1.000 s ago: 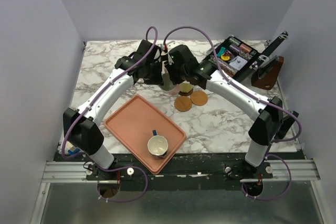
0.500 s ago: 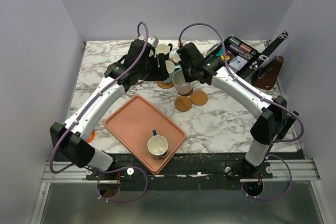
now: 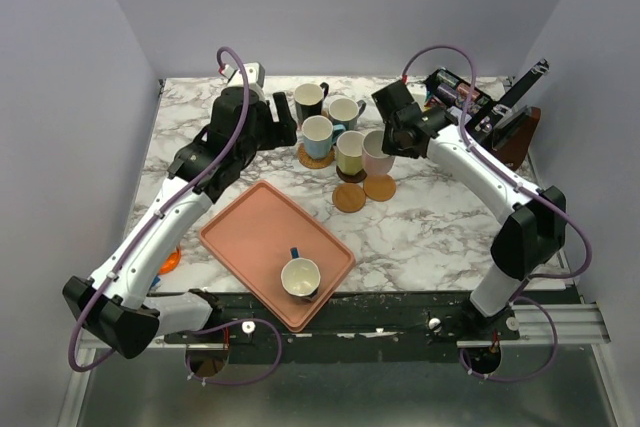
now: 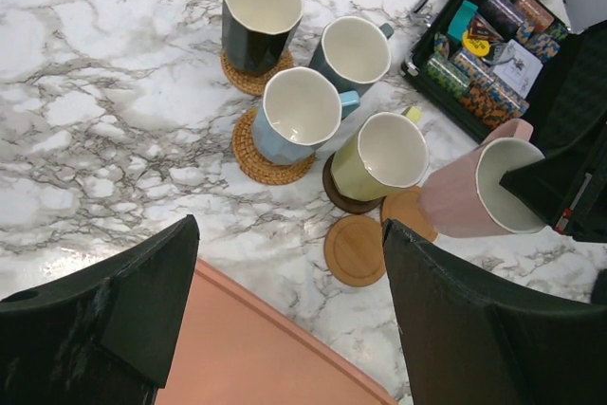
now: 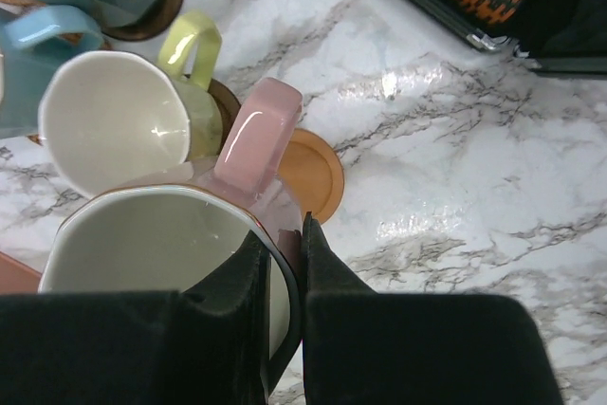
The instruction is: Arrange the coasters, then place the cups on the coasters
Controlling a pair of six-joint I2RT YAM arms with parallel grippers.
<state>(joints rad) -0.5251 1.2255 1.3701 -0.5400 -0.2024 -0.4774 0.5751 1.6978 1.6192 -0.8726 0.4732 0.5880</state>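
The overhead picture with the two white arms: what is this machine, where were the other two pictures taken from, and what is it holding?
It is a pair of robot arms bolted at the near edge of a marble table, each ending in a two-finger gripper. The overhead picture comes from a fixed camera above and behind them. The other two come from a camera on each wrist, so the black shapes at the bottom are that arm's own fingers.

A black cup, grey-green cup, light blue cup and yellow cup each stand on a round coaster. A blue cup sits on the pink tray.

The right gripper pinches the rim of a tilted pink cup above a tan coaster; a bare coaster lies beside it. The left gripper is open and holds nothing.
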